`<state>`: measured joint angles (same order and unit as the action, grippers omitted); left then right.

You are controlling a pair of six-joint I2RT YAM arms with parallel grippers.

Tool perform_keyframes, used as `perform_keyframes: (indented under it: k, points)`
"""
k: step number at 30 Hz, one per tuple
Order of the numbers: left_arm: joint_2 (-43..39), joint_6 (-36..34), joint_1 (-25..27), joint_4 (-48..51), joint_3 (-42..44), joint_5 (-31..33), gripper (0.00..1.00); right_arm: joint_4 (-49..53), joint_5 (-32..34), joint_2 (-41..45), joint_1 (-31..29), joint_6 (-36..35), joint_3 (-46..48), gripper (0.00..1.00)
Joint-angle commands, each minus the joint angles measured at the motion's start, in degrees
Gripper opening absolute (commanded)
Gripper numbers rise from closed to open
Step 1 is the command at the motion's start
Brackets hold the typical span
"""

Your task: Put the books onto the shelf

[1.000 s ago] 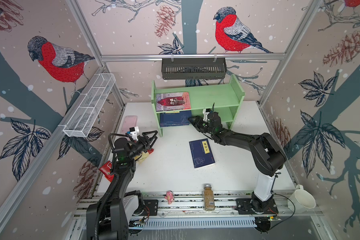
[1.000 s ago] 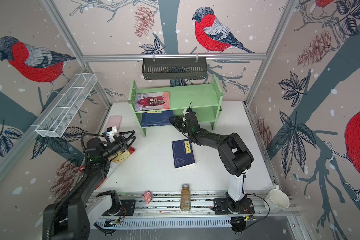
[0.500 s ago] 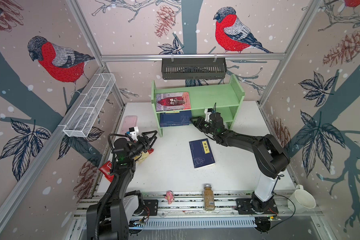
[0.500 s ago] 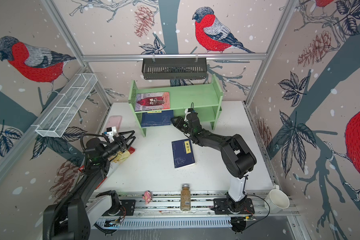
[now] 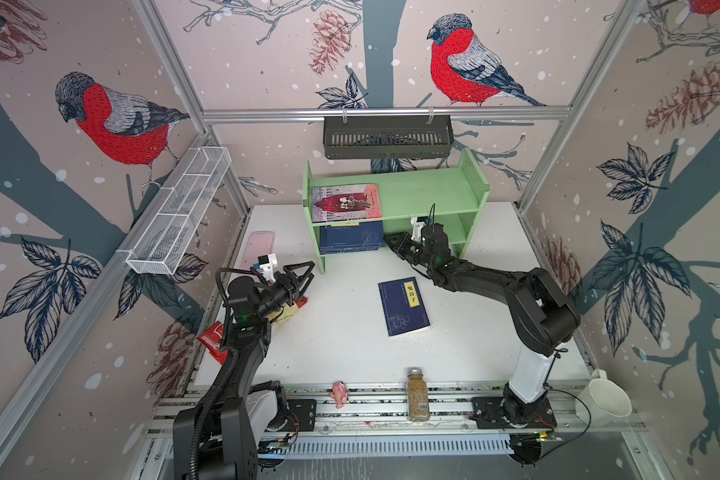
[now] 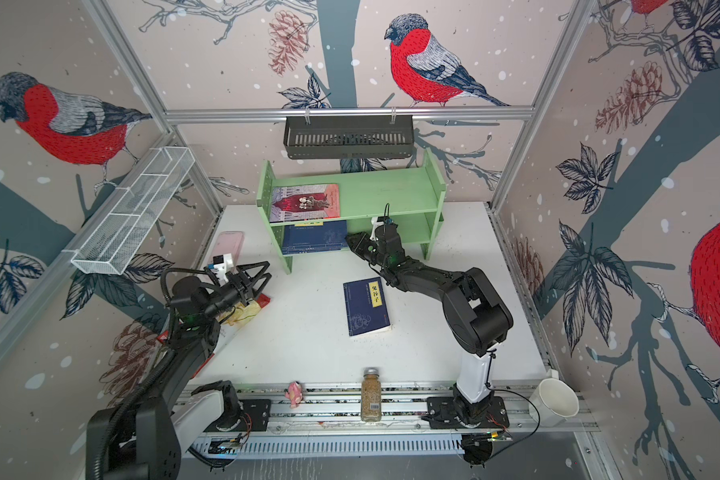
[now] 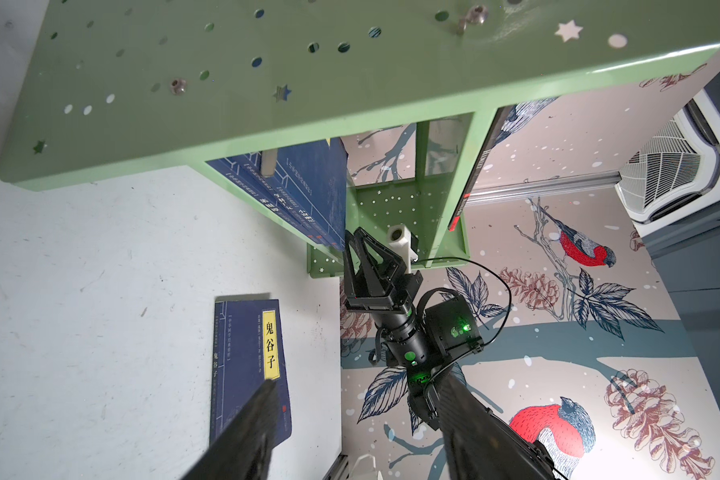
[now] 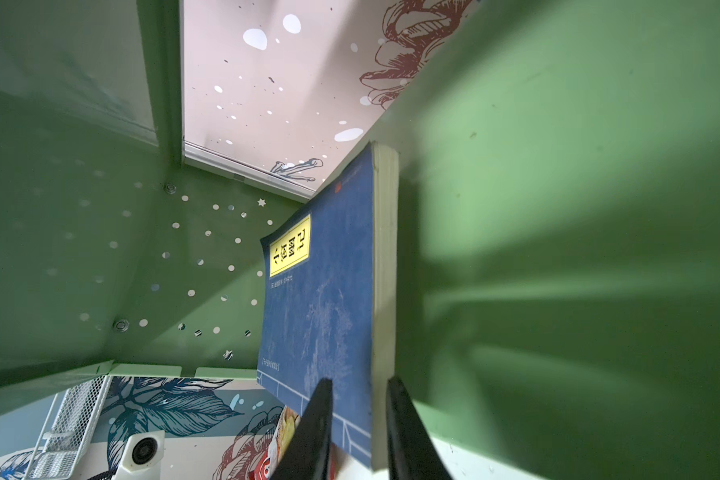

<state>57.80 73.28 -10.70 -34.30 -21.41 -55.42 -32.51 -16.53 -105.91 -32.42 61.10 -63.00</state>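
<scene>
Shelf [image 5: 425, 195] holding pink-red book [image 5: 346, 203], navy books [image 5: 350, 239] with right gripper [image 5: 388, 242] closing at their right end, left gripper [image 5: 308, 276] apart.

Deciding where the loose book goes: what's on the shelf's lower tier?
Navy books stacked at its left end. The upper tier hides their back part and the tier's rear.

Navy stack [image 5: 352, 240] half under upper tier [image 5: 425, 195]; count unclear, maybe three.

shelf [image 5: 429, 193] is standing at the table's [image 5: 341, 345] back edge; illustrated book [image 5: 346, 203] is lying on its upper tier, left end; stacked books [image 5: 352, 241] are lying beneath on the lower tier; loose book [image 5: 404, 306] is lying mid-table, before the shelf.
</scene>
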Motion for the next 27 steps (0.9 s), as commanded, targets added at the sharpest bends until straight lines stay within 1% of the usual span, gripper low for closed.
perform_keyframes:
  k: [1,9,15,19,27]
  points:
    - [0.0,0.3,-0.1,-3.2,0.0,-0.7,0.63,-1.9,-0.4,-0.1,0.1,-1.2,-0.5,0.21]
    - [0.3,0.5,-0.1,-3.4,0.0,-0.7,0.63,-1.6,-1.5,-1.1,0.6,-1.2,-1.2,0.21]
    - [0.3,0.6,-0.1,-3.5,-0.1,-0.8,0.63,-0.7,-2.0,-2.0,0.9,-1.5,-2.8,0.23]
    - [0.3,0.6,-0.2,-3.5,0.0,-0.7,0.64,-0.1,-2.7,-3.1,1.0,-1.4,-4.3,0.22]
    - [0.2,0.5,-0.2,-3.4,0.0,-0.7,0.63,-0.1,-2.9,-3.3,1.1,-1.5,-4.3,0.21]
